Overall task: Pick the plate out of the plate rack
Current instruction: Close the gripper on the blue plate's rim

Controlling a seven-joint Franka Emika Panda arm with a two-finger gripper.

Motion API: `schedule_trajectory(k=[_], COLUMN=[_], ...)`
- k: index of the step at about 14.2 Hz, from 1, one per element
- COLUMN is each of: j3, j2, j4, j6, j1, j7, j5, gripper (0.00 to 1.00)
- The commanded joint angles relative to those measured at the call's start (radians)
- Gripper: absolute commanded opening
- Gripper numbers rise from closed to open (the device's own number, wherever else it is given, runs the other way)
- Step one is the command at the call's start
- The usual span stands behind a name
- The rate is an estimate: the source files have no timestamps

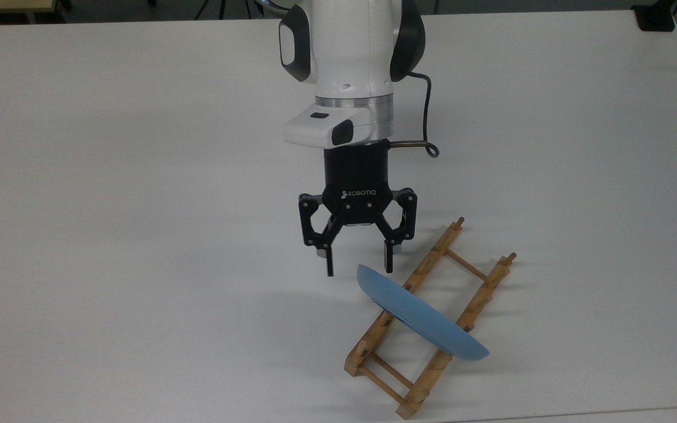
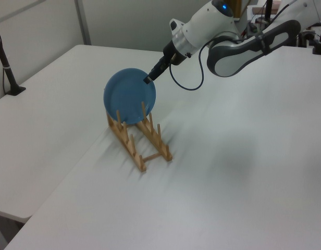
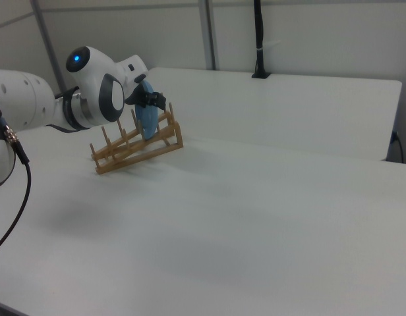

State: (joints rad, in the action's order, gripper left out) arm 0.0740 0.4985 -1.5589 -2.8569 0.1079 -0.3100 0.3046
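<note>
Light-blue plate [image 1: 424, 320] stood on edge in the wooden plate rack [image 1: 426, 320], slotted between upright pegs toward the rack's near end in the top view, its rim sticking out past both rails. In the left view the plate [image 2: 129, 96] faced the camera, round face leaning back a bit against the pegs, at the far end of the rack [image 2: 140, 140]. In the right view it [image 3: 147, 121] showed nearly edge-on, partly behind the arm. Rack lay diagonally on the white table [image 1: 109, 235], in the top view's lower right part, two rails joined by thin dowels. Gripper [image 1: 358, 267] pointed down at the plate's upper-left rim in the top view, fingers spread apart with the rim between them; right fingertip [image 1: 388, 264] sat very close to the rim, contact could not be told. In the left view the gripper [image 2: 148, 78] was at the plate's upper right edge. White Franka arm [image 1: 344, 64] reached in from the far side of the table, black cable [image 1: 426, 117] looping off its wrist. A black post [image 2: 5, 62] stood on the neighbouring table at the left view's left.
</note>
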Motion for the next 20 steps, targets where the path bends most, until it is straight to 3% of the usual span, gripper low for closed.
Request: schedule_trajectory(k=[1, 4, 9, 11, 16, 20], j3=[0.02, 0.02, 0.02, 0.02, 0.021, 0.023], j2=[0.005, 0.005, 0.012, 0.014, -0.009, -0.087], j4=[0.011, 0.011, 0.01, 0.01, 0.01, -0.001], j6=[-0.015, -0.016, -0.016, -0.015, -0.015, -0.007], j1=[-0.011, -0.01, -0.01, -0.01, -0.011, -0.03], j7=[-0.04, -0.038, -0.04, -0.04, -0.04, -0.102], j5=[0.027, 0.042, 0.103, 0.122, 0.111, 0.094], gripper=[0.46, 0.11, 0.0, 0.0, 0.0, 0.0])
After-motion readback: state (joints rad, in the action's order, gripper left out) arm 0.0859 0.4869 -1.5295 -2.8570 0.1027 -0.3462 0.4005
